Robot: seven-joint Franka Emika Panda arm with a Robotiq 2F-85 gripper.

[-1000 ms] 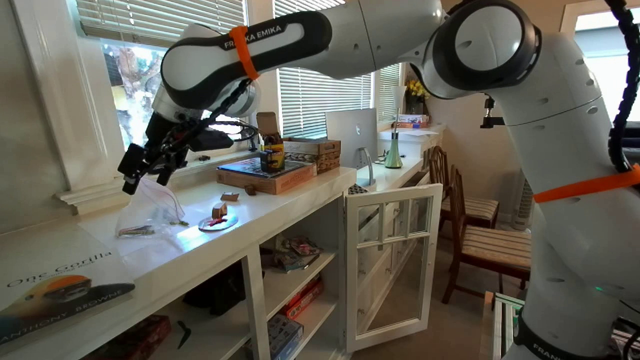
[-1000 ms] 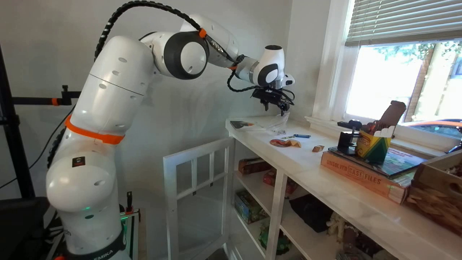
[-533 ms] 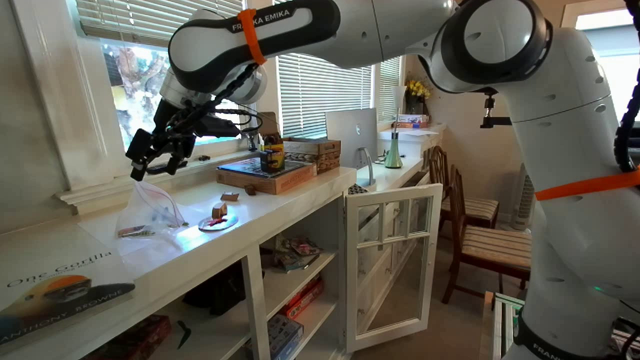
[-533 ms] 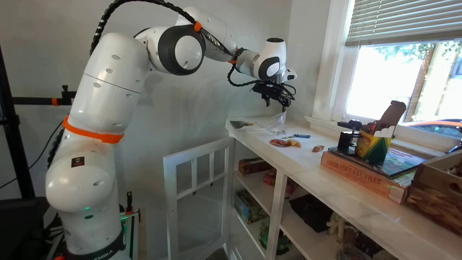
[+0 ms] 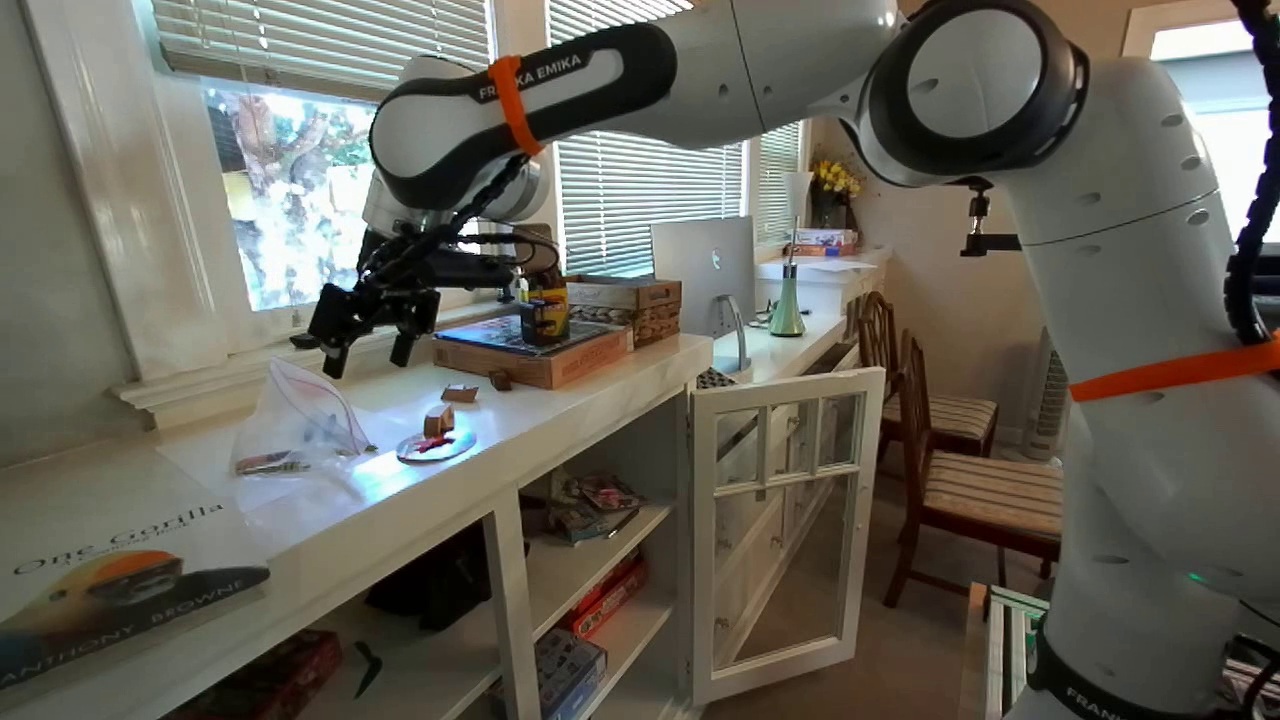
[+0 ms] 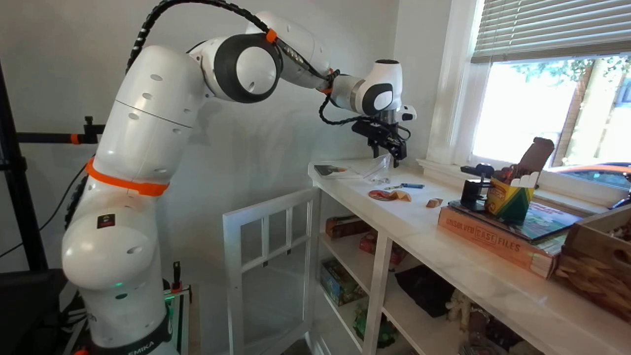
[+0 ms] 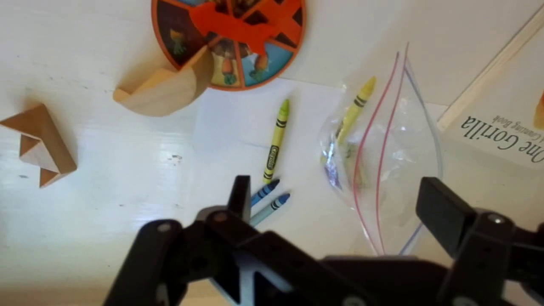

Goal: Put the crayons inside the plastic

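Note:
The plastic is a clear zip bag [image 7: 395,170] with red zip lines, standing peaked on the white counter; it shows in both exterior views [image 5: 295,410] [image 6: 377,170]. A yellow crayon [image 7: 356,108] and other blurred items show through its film. Outside it lie a yellow-green crayon [image 7: 277,142], a dark blue crayon [image 7: 263,194] and a pale blue crayon [image 7: 271,209]. One finger hides the back ends of the blue ones. My gripper [image 7: 338,191], also in both exterior views [image 5: 367,360] [image 6: 386,158], is open and empty above the counter, beside the bag's top.
A picture disc [image 7: 259,70] with a red piece and wooden pieces [image 7: 163,91] [image 7: 42,146] lie nearby. A book [image 5: 130,570] lies at the counter's end. A game box [image 6: 493,241] carries a crayon box [image 6: 510,199]. A wooden crate [image 6: 596,266] and the windowsill [image 5: 180,390] flank the counter.
My gripper rose off the bag's top, then moved sideways and down, toward the game box side. The bag stays standing in place with its top free.

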